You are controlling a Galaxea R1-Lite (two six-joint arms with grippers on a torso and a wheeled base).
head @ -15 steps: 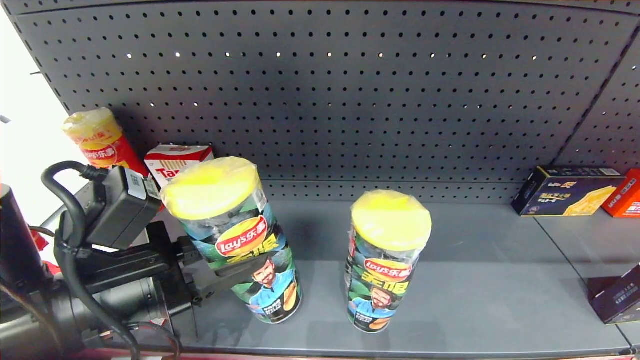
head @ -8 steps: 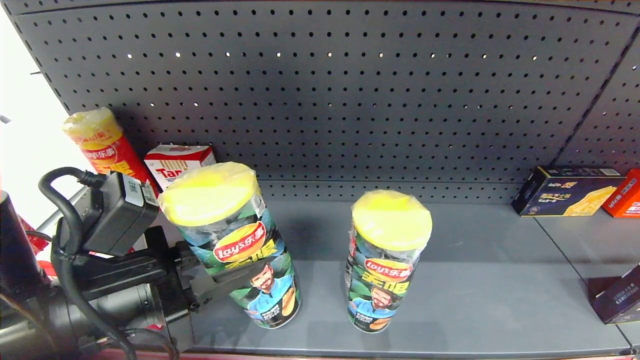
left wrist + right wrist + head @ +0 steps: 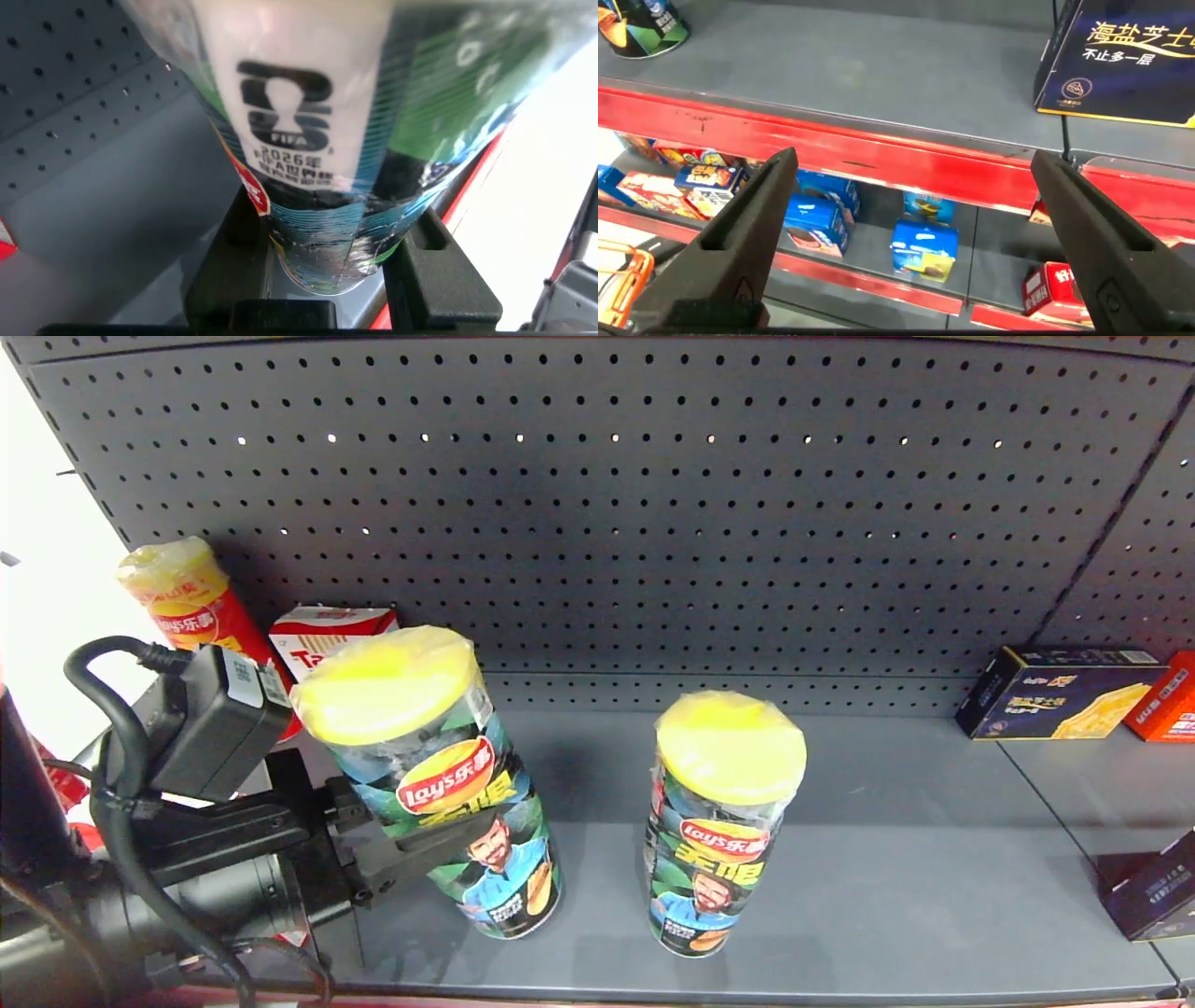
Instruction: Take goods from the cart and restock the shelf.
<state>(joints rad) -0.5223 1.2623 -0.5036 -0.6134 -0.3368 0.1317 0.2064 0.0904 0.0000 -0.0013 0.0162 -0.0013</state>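
Head view: left claw [image 3: 448, 826] seen clenched on green chip can [image 3: 439, 775]; can tilted, base at grey shelf [image 3: 887, 859] near front edge. To claw's right, second green can [image 3: 719, 831] stood upright, apart. Behind claw, red can [image 3: 187, 597] and white box [image 3: 327, 635] set at pegboard.

Left wrist view: green chip can [image 3: 308, 140] gripped between black fingers [image 3: 448, 280].

Right wrist view: right claw [image 3: 915, 233] spread wide, nothing held; red shelf edge [image 3: 878, 140] seen beyond it, dark box [image 3: 1125, 61] past one finger.
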